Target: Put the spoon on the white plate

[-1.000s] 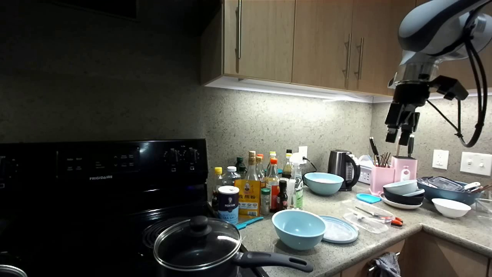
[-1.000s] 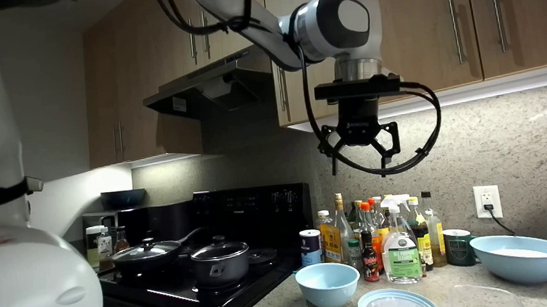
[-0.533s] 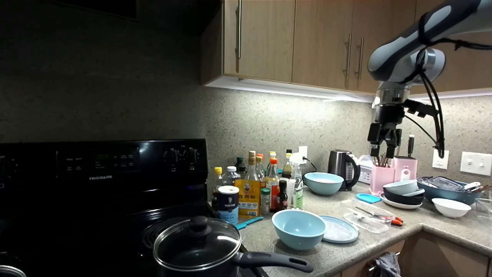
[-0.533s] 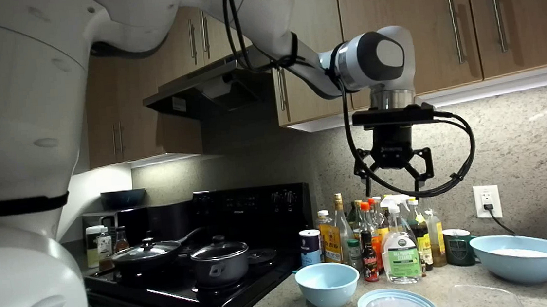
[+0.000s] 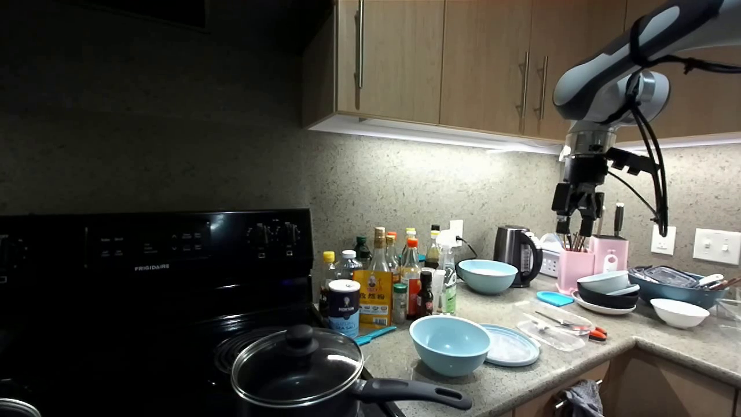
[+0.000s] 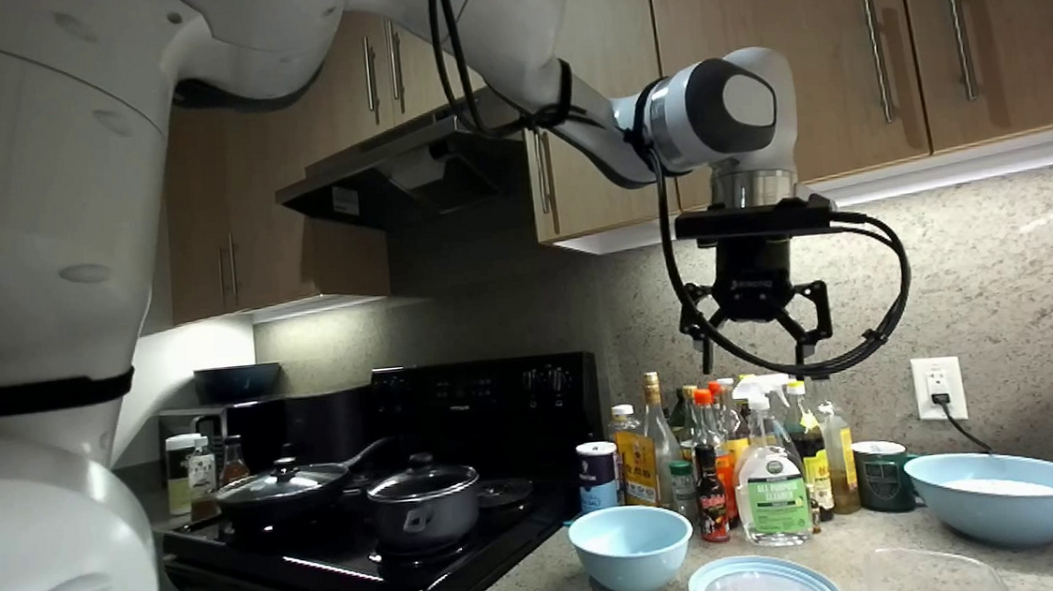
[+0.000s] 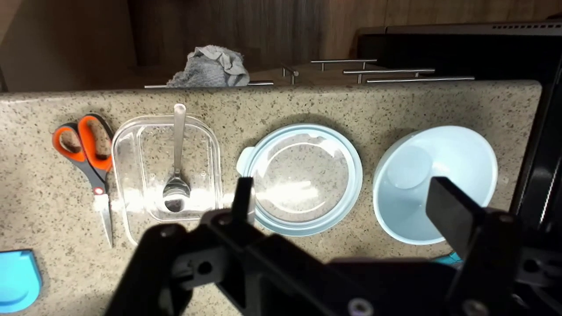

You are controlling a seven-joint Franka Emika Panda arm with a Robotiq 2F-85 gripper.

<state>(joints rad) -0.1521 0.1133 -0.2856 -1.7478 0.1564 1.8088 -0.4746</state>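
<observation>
The metal spoon (image 7: 178,145) lies in a clear shallow container (image 7: 129,166) on the counter, its handle end over the container's edge toward the counter front. A round white plate (image 5: 605,310) shows in an exterior view under stacked dark dishes, mostly covered; it is out of the wrist view. A flat round lid (image 7: 358,173) with a light-blue rim and clear middle lies between the container and a light-blue bowl (image 7: 461,149). My gripper (image 7: 342,186) is open and empty, pointing down high above the counter. It also shows in both exterior views (image 5: 575,228) (image 6: 756,360).
Orange-handled scissors (image 7: 90,153) lie beside the container. Bottles and a spray bottle (image 6: 775,492) stand along the back wall. A kettle (image 5: 512,255), a pink utensil holder (image 5: 575,269) and a pot (image 5: 295,370) with its handle over the counter also stand here. Cabinets (image 5: 486,63) hang above.
Between the one-second-old frames and the half-second-old ones the arm came down and swung across. Since then it has risen very slightly. The gripper stays open; the things on the counter have not moved.
</observation>
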